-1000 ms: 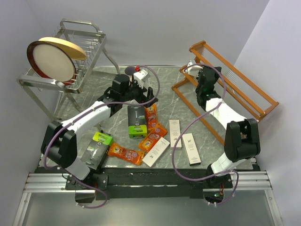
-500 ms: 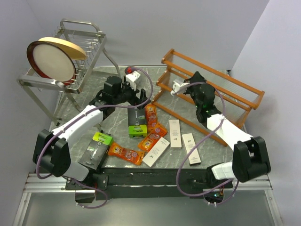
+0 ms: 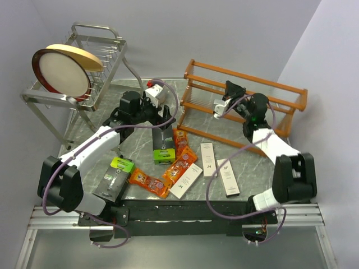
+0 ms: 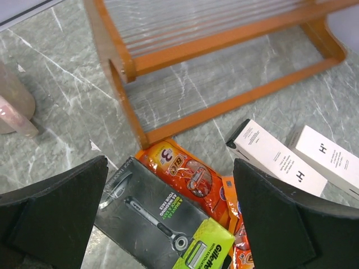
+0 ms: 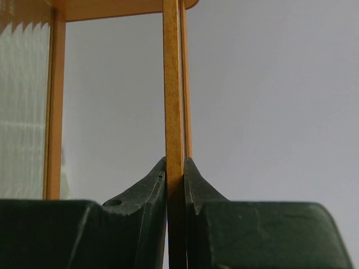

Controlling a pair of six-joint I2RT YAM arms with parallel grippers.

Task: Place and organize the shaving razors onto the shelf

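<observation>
- Your right gripper [image 5: 175,168] is pinched tight on a long level bar of the shelf [image 3: 247,101]. The right wrist view shows the wood squeezed between both fingers, no gap.
- That grip looks like it is there to turn and move the shelf into place, not to carry a razor.
- The shelf stands upright at the back right of the table [image 3: 255,162], long side facing the arms, so the tiers can be reached from the front. No pack on it yet.
- Your left gripper [image 4: 169,165] is spread wide with nothing between the fingers. It hangs over the pile, just beside the shelf's left end.
- All the razor packs lie flat on the table in front of the shelf. Directly under the left gripper are the lime-green-and-black pack [image 4: 162,216] and the orange packets [image 4: 188,176].
- The white boxes [image 3: 208,158] lie further right, near the shelf's foot rail; a second green pack [image 3: 115,178] is at the near left.
- Judgement: placing hasn't started. Likely first pick is the green-black pack.
- Risk: packs overlap, so a grab may drag the orange ones.
- Wire rack [image 3: 106,56] with plate [image 3: 61,73] and the mug [image 4: 14,106] aren't part of this.
</observation>
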